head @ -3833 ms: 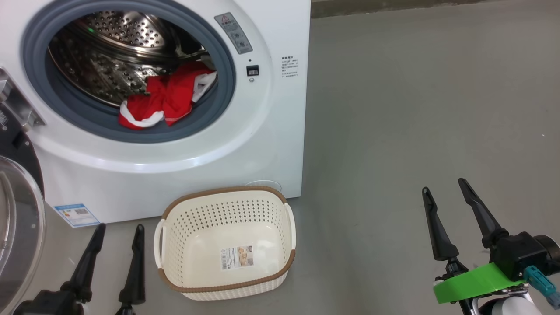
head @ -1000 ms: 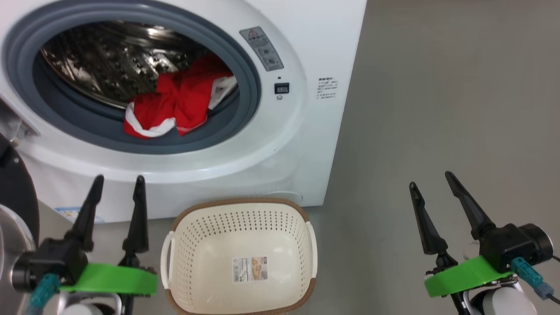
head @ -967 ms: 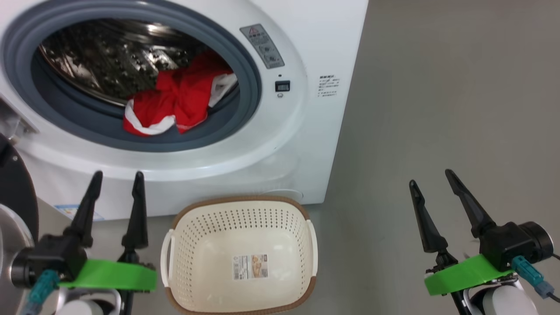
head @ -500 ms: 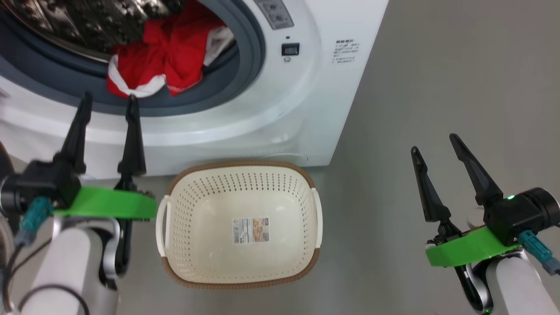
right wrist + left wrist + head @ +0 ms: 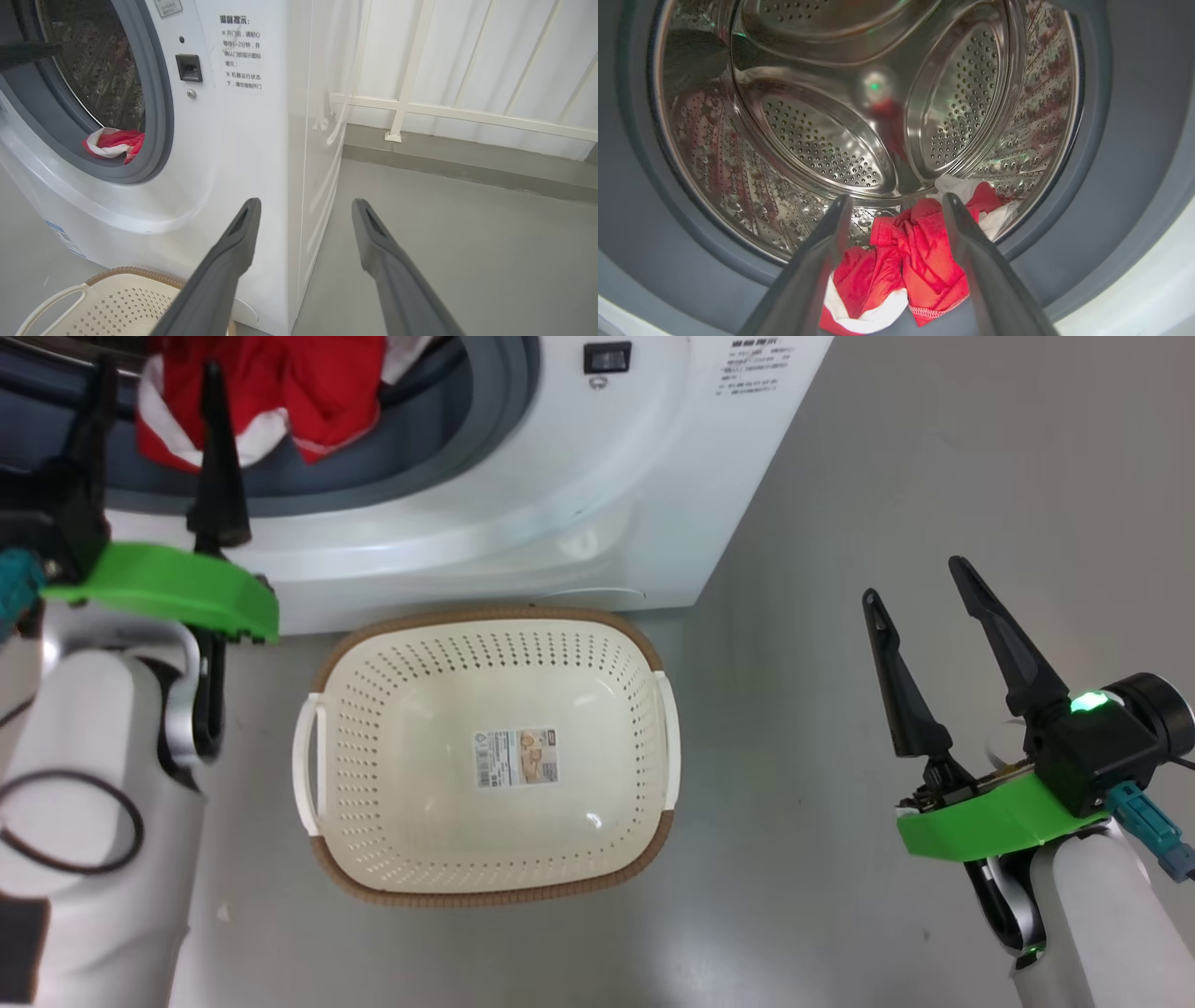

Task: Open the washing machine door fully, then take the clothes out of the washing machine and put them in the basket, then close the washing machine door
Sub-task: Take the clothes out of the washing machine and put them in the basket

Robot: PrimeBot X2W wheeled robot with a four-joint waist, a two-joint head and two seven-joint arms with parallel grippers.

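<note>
Two claws wide open, empty, left claw (image 5: pixel 896 199) at washing machine (image 5: pixel 560 476) mouth facing clothes (image 5: pixel 920 252), right claw (image 5: pixel 913 581) well right of basket (image 5: pixel 485 614).

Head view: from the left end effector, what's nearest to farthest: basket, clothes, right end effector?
1. Clothes, upper left, just ahead of the left end effector.
2. Basket, on the floor to its right.
3. Right end effector, far right.
</note>
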